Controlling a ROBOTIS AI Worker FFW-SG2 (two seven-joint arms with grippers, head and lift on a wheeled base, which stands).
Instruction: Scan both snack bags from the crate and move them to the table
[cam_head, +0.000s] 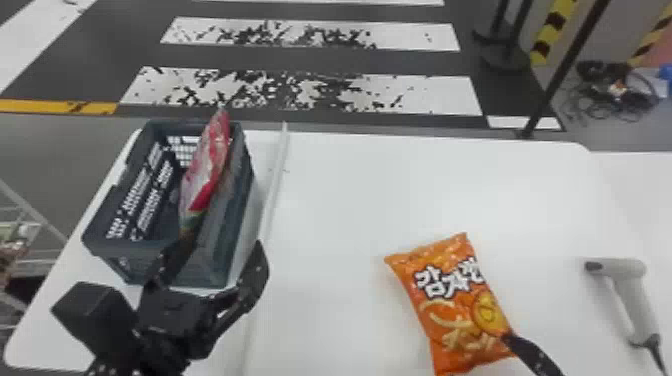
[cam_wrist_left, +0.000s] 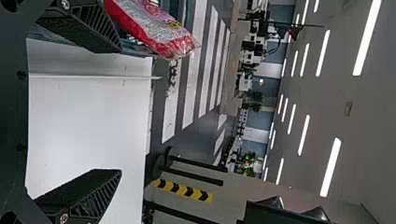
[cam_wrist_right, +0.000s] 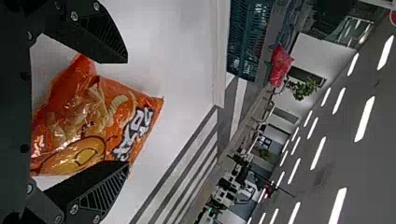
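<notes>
Near the crate's front right corner, my left gripper (cam_head: 212, 265) stands open in the head view, one finger over the crate's (cam_head: 165, 245) near rim. A red and clear snack bag (cam_head: 207, 165) stands upright in the crate and pokes above its rim. In the left wrist view that red bag (cam_wrist_left: 154, 28) is beyond one finger of the spread left gripper (cam_wrist_left: 119, 112). The orange snack bag (cam_head: 450, 300) lies face up on the table, a finger of my right gripper (cam_head: 530, 352) at its lower right. The right wrist view has the open right gripper (cam_wrist_right: 126, 112) around the orange bag (cam_wrist_right: 93, 121).
A grey handheld scanner (cam_head: 630, 295) lies at the table's right side. A thin raised strip (cam_head: 272, 190) runs along the white table (cam_head: 360, 200) beside the crate. Dark posts (cam_head: 565, 65) stand on the floor behind the table.
</notes>
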